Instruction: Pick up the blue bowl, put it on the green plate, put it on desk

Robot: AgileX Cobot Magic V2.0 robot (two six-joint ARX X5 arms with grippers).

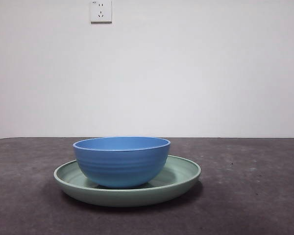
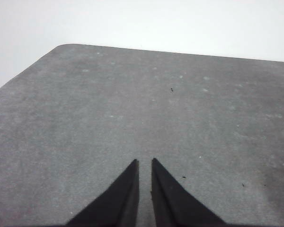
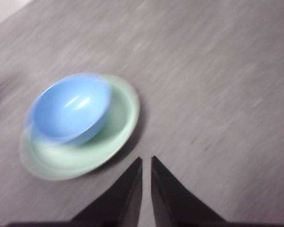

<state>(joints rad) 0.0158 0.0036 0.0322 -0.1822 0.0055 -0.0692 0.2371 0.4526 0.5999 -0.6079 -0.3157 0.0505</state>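
Bowl and plate sit together near the middle of the counter (image 1: 255, 196). The blue bowl (image 1: 121, 160) stands upright inside the green plate (image 1: 183, 177), its base resting on the plate's shallow floor, a little towards one side, so a wider crescent of mint green shows on the other. The plate lies flat on the dark, speckled counter and casts a soft shadow around its rim. The bowl looks empty; its glossy inside catches a couple of pale highlights in the right wrist view.

Neither arm shows in the front view. The right pincer (image 3: 146, 163) hangs above the counter just beside the plate's edge, touching neither plate nor bowl. Its two black jaws are drawn nearly together with only a thin slit between them, and nothing is between them. That view is smeared, so the outlines of the bowl (image 3: 68, 108) and plate (image 3: 120, 125) are soft.

The left pincer (image 2: 145, 164) is over a bare stretch of counter (image 2: 85, 118), well apart from the dishes, which do not appear in its view. Its jaws are likewise clenched to a narrow gap and hold nothing. A rounded corner of the counter lies beyond it.

On the pale wall behind the counter a white wall socket (image 1: 101, 11) is mounted high up.
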